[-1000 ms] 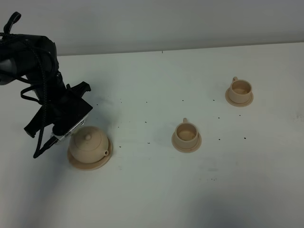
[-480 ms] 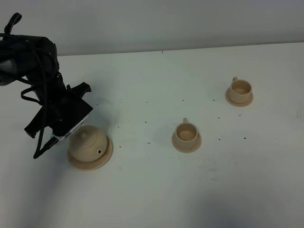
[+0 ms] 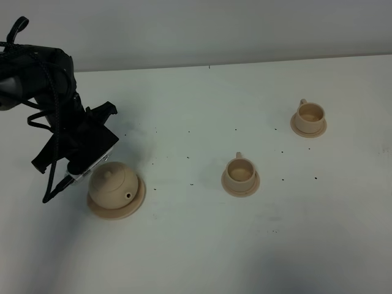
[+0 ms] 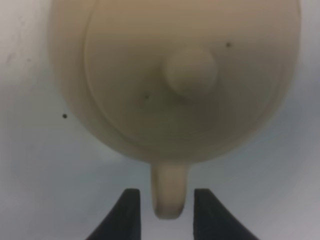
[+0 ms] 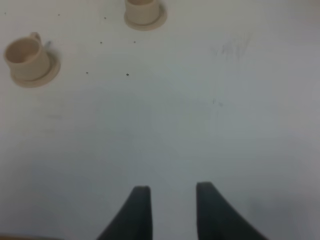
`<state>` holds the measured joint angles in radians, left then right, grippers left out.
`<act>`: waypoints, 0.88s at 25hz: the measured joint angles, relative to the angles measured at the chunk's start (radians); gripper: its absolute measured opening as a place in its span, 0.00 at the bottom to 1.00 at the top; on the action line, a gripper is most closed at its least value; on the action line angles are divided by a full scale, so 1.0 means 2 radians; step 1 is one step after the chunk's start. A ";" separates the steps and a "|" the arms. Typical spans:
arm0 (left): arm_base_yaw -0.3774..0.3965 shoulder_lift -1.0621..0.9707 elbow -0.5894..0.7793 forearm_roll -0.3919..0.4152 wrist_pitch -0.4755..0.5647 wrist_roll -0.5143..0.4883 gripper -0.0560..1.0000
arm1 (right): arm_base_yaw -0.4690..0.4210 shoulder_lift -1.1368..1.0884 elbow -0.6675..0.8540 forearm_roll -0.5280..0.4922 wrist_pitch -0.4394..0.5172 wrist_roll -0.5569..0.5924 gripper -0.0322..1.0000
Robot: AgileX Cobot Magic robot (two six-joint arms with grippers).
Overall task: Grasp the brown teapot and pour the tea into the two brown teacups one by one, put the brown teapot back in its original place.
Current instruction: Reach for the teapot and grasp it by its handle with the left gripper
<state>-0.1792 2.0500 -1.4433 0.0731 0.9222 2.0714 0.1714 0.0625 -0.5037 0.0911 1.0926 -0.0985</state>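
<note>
**Left wrist view: fingers astride the teapot handle, not clamped**

Closest to the lens, the left gripper (image 4: 167,194) has its two dark fingers (image 4: 131,215) set either side of the loop handle (image 4: 170,195) of the brown teapot (image 4: 175,85). A narrow strip of table shows between each finger and the handle, so the jaws stand part-open with nothing gripped. Only this view shows that gap. Beyond the handle, the lid is seated, its round knob (image 4: 191,71) up.

In the exterior high view the arm's black wrist hides those fingers. There the teapot (image 3: 113,182) sits on the wide saucer (image 3: 116,212) at the left of the white table (image 3: 202,251), the spout opening (image 3: 128,195) facing the camera.

Further right and well apart from the pot, the near teacup (image 3: 240,171) stands upright on its small saucer (image 3: 240,189). Farther back and to the right, the far teacup (image 3: 310,114) stands likewise on its own saucer (image 3: 308,131). Whether either cup holds liquid cannot be told. Dark specks (image 3: 188,131) dot the table between them.

Only the right wrist view shows the right gripper (image 5: 172,210), its fingers spread and empty above bare table, with both cups beyond.
</note>
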 joint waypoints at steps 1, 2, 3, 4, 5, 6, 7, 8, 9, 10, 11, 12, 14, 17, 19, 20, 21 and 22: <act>0.000 0.000 0.000 0.000 -0.001 0.002 0.31 | 0.000 0.000 0.000 0.000 0.000 0.000 0.26; 0.000 0.000 0.000 0.000 -0.002 0.003 0.31 | 0.000 0.000 0.000 0.000 0.000 0.000 0.26; 0.000 0.000 0.000 0.000 -0.003 0.004 0.31 | 0.000 0.000 0.000 0.000 0.000 0.000 0.26; -0.001 0.000 0.000 0.000 -0.003 0.004 0.31 | 0.000 0.000 0.000 0.000 0.000 0.000 0.26; -0.001 0.000 0.000 0.000 -0.003 0.004 0.31 | 0.000 0.000 0.000 0.000 0.000 0.000 0.26; -0.002 0.000 0.000 0.000 -0.003 0.004 0.30 | 0.000 0.000 0.000 0.000 0.000 0.000 0.26; -0.002 0.000 0.000 0.000 -0.003 0.004 0.30 | 0.000 0.000 0.000 0.000 0.000 0.000 0.26; -0.004 0.000 0.000 -0.001 -0.003 0.004 0.30 | 0.000 0.000 0.000 0.000 0.000 0.000 0.26; -0.005 0.000 0.000 -0.002 -0.003 0.005 0.30 | 0.000 0.000 0.000 0.000 0.000 0.000 0.26; -0.006 0.000 0.000 -0.002 -0.003 0.005 0.30 | 0.000 0.000 0.000 0.000 0.000 0.000 0.26; -0.008 0.000 0.000 -0.002 -0.003 0.005 0.30 | 0.000 0.000 0.000 0.000 0.000 0.000 0.26; -0.009 0.000 0.000 -0.002 -0.002 0.005 0.30 | 0.000 0.000 0.000 0.000 0.000 0.000 0.26; -0.012 0.000 0.000 -0.001 -0.002 0.005 0.30 | 0.000 0.000 0.000 0.000 0.000 0.000 0.26; -0.015 0.000 0.000 0.002 -0.002 0.005 0.30 | 0.000 0.000 0.000 0.000 0.000 0.000 0.26; -0.017 0.000 0.000 0.005 -0.002 0.005 0.30 | 0.000 0.000 0.000 0.000 0.000 0.000 0.26; -0.018 0.000 0.000 0.007 -0.002 0.005 0.30 | 0.000 0.000 0.000 0.000 0.000 0.000 0.26; -0.020 0.000 0.000 0.011 -0.002 0.005 0.30 | 0.000 0.000 0.000 0.000 0.000 0.000 0.26; -0.022 0.000 0.000 0.014 -0.002 0.005 0.30 | 0.000 0.000 0.000 0.000 0.000 0.000 0.26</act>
<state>-0.2226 2.0500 -1.4431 0.1014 0.9177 2.0817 0.1714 0.0625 -0.5037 0.0911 1.0926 -0.0985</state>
